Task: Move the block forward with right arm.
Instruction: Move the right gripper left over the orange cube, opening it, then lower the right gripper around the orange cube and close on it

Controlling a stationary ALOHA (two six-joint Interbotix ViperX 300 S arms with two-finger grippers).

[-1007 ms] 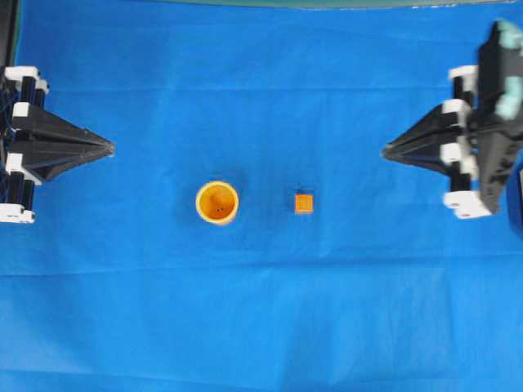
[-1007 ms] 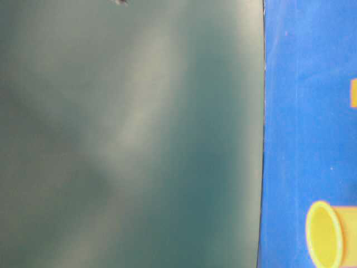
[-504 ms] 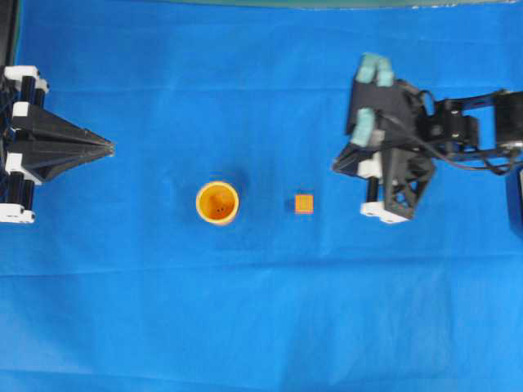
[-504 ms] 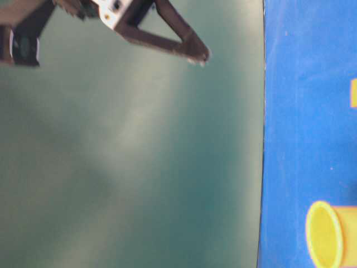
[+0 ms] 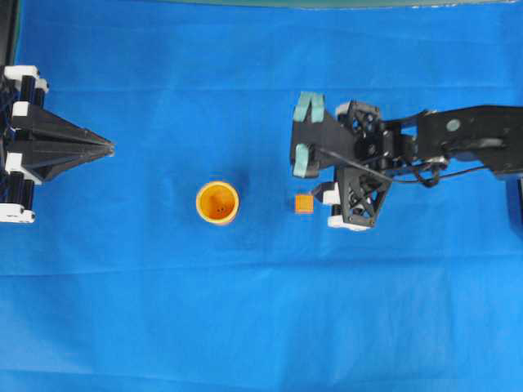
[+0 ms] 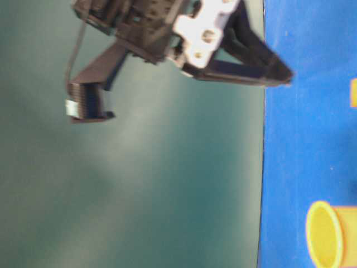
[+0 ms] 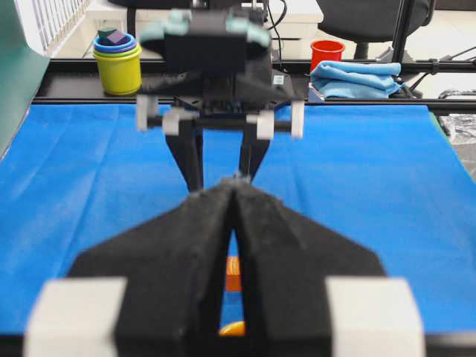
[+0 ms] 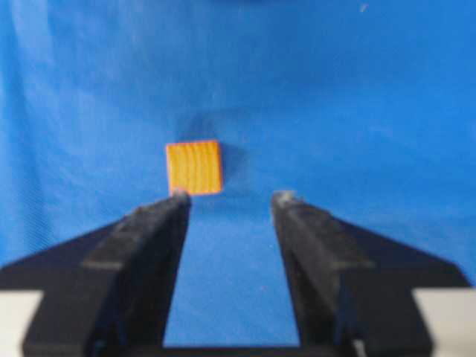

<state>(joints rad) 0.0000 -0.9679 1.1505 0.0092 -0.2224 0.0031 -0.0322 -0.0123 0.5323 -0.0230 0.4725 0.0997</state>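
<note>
Reaching in from the right edge, where it was parked a second ago, the right arm [image 5: 458, 139] is extended toward the block [image 5: 304, 203]; its right gripper [image 8: 230, 204], jaws parted and holding nothing, is seen just behind the unmoved block, beside the cup [image 5: 217, 202].

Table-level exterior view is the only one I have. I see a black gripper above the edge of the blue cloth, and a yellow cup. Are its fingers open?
Observer: Yes. In the right wrist view the right gripper has its fingers apart, with nothing between them.
Operator: Where is the block compared with them?
Observer: The block lies on the cloth just beyond the tip of the finger on the left of that view, not in the gap.
Operator: And the cup?
Observer: From overhead, the cup stands apart from the block, on the side away from the gripper.
</note>
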